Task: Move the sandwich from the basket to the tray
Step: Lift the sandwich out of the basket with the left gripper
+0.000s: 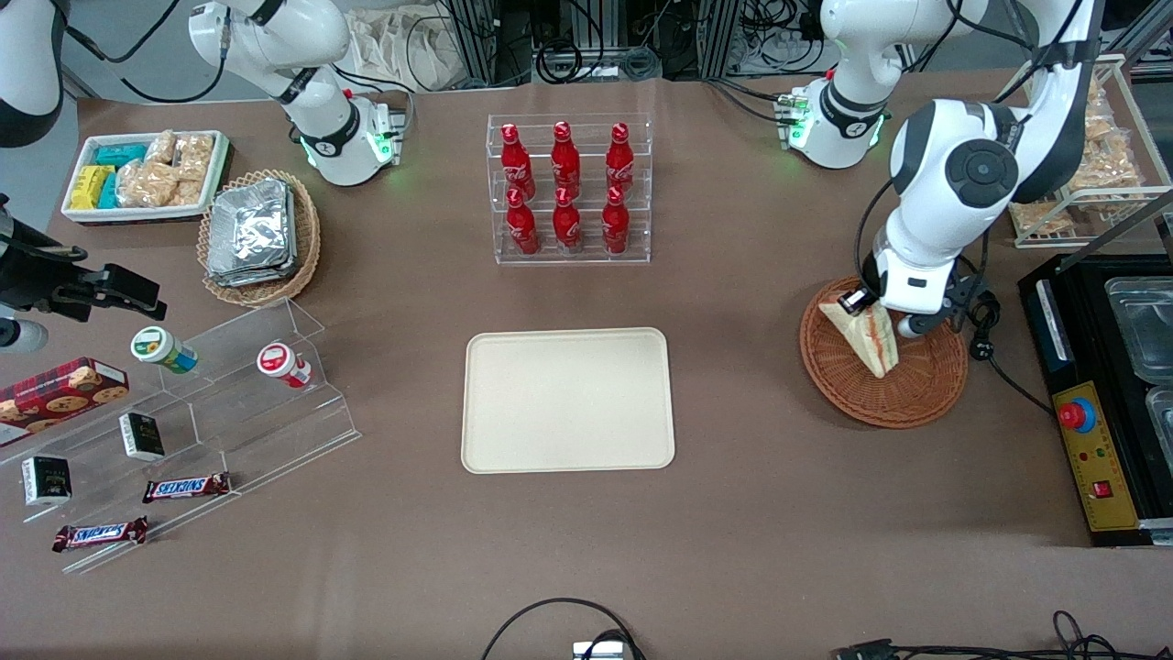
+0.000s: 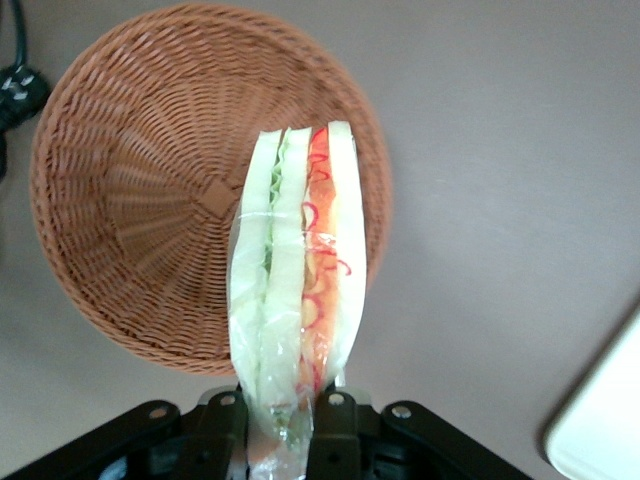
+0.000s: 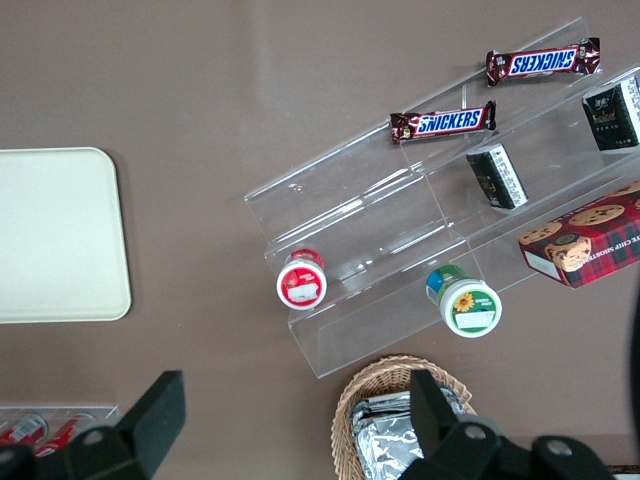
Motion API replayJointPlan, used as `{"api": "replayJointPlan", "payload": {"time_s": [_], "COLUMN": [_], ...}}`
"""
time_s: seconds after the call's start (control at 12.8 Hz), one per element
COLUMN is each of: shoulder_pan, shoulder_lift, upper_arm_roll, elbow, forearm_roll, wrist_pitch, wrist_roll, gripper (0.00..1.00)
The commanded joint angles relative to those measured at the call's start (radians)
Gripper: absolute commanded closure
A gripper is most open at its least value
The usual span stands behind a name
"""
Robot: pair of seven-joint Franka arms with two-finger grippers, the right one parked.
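- Your tray [image 1: 567, 401] lies low in the frame's centre, bare.
- Your gripper [image 2: 283, 415] pinches the sandwich [image 2: 293, 300] upright, above the basket [image 2: 150, 190], at the frame's right edge.

A robot lab: cables [image 1: 586, 55], aluminium framing [image 1: 476, 37], staged snack displays [image 1: 183, 412] on 1 table [image 1: 779, 513].

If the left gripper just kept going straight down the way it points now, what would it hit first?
The gripper, shut on the sandwich, points down over the basket. Going straight on, the sandwich's lower end would likely meet the basket near its rim, or the table just beside it; depth is unclear.
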State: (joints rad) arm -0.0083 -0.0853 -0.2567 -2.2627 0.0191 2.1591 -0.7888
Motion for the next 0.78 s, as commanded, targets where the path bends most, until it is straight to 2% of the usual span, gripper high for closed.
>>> {"api": "replayJointPlan", "payload": {"time_s": [0.0, 0.31, 0.47, 0.71], "shoulder_pan": [0.001, 0.001, 0.001, -0.002], "shoulder_lift": [0.036, 0.042, 0.068, 0.114], "upper_arm_roll": [-0.068, -0.142, -0.174, -0.243], "elbow": [0.083, 0.120, 0.144, 0.187], "forearm_roll": [0.013, 0.013, 0.013, 0.074], "wrist_pitch": [-0.035, -0.028, -0.021, -0.016], "wrist_roll": [0.026, 0.208, 0.240, 0.243], "gripper": [0.78, 0.78, 0.78, 0.77]}}
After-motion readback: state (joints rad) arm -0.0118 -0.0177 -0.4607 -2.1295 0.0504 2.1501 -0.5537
